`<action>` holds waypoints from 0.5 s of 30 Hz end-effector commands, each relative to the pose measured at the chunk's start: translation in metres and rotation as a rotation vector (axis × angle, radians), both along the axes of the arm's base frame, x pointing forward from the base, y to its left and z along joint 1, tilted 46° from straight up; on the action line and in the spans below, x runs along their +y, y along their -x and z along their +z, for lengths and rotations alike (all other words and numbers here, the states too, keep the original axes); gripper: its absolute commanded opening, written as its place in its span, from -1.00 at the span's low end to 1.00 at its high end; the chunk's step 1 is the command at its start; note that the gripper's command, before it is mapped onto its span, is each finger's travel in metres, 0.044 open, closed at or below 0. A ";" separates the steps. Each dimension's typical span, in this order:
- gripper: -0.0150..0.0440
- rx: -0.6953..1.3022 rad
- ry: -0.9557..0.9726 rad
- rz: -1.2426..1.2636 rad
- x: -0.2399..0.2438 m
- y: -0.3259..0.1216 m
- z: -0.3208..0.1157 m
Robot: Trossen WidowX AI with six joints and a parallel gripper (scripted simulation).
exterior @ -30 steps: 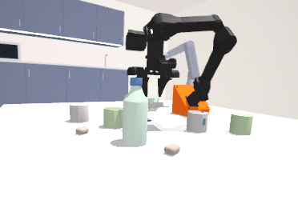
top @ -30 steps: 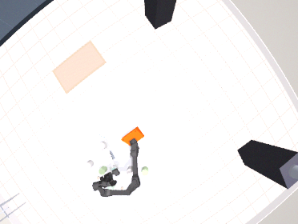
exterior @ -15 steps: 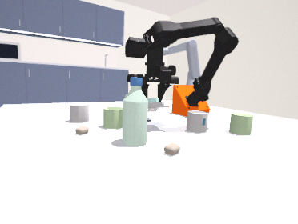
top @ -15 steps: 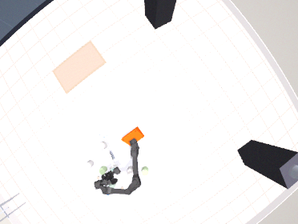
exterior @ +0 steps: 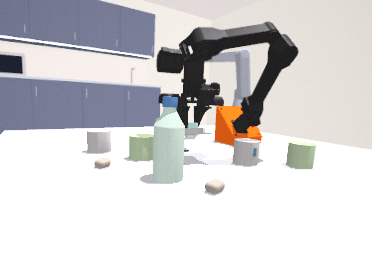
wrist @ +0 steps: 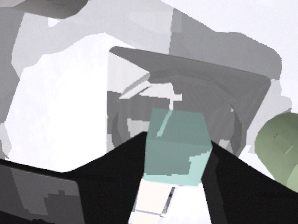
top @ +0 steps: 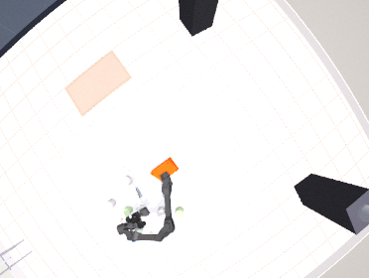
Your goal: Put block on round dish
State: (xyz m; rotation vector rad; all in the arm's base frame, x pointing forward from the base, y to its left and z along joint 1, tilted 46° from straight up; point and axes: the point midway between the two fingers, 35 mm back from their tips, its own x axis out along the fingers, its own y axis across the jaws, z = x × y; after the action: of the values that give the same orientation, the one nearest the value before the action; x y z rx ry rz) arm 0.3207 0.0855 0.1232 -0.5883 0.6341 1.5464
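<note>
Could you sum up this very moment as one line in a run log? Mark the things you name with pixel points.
gripper [exterior: 194,125] [wrist: 173,141]: shut on block | block [wrist: 176,145]: teal, between the fingers | bottle [exterior: 168,145]: upright, blue cap | release on dish: not yet done
</note>
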 end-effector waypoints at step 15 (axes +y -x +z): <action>-0.49 -0.003 0.012 -0.122 -0.062 -0.004 0.060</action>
State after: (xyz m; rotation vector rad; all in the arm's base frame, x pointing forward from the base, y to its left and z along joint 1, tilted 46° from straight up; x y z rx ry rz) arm 0.3256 0.0397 0.1646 -0.5423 0.6685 1.4563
